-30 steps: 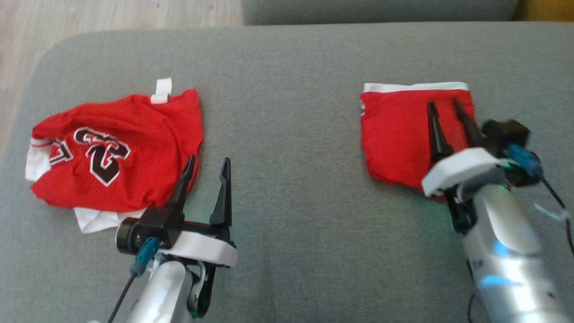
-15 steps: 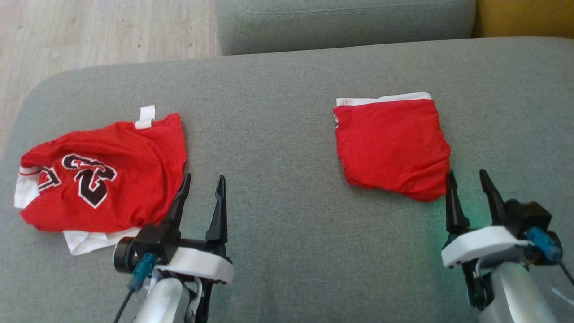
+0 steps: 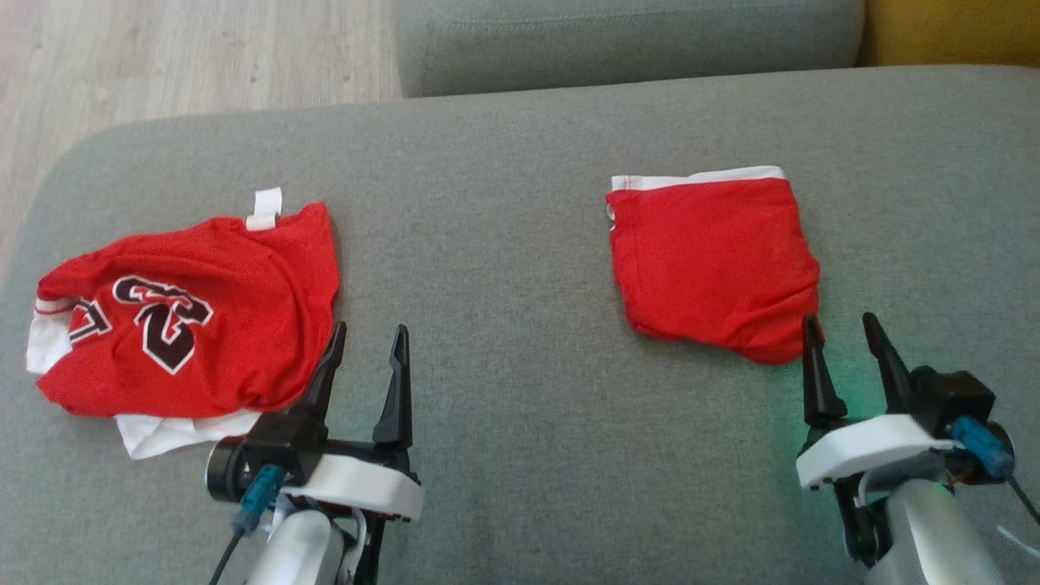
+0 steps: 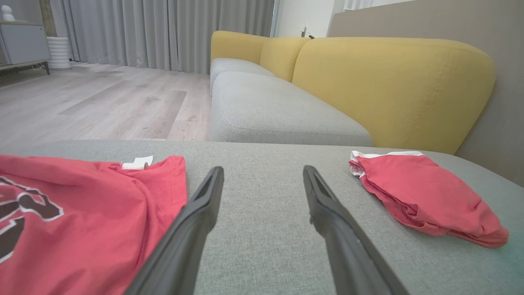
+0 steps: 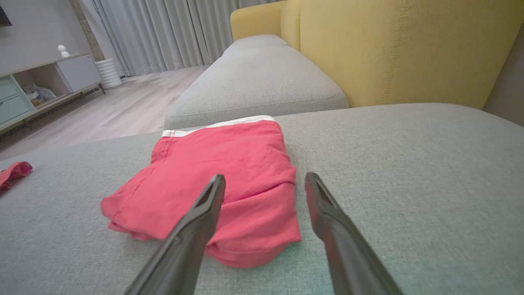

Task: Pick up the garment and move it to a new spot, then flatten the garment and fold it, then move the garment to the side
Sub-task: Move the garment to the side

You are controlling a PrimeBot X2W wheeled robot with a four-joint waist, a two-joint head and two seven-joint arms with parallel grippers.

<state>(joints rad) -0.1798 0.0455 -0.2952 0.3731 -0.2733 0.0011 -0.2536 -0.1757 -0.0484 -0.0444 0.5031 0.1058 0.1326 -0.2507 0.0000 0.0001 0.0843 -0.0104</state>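
A folded red garment [image 3: 715,260] with a white band along its far edge lies flat on the right half of the grey cushion [image 3: 520,244]; it also shows in the left wrist view [image 4: 421,196] and the right wrist view [image 5: 213,176]. My right gripper [image 3: 838,318] stands open just short of the garment's near right corner, holding nothing [image 5: 265,176]. A rumpled red jersey [image 3: 195,317] with black numbers lies at the left [image 4: 82,217]. My left gripper [image 3: 370,327] is open beside the jersey's right edge, empty [image 4: 263,168].
Past the cushion's rounded far-left edge is wooden floor [image 3: 187,57]. A second grey seat [image 3: 626,41] lies beyond, with a yellow backrest [image 4: 389,86] to the right. Bare grey fabric separates the two red pieces.
My right gripper was lying over the folded garment; it has opened and drawn back to just short of the garment's near edge. The head camera shifted. The left gripper has not moved.
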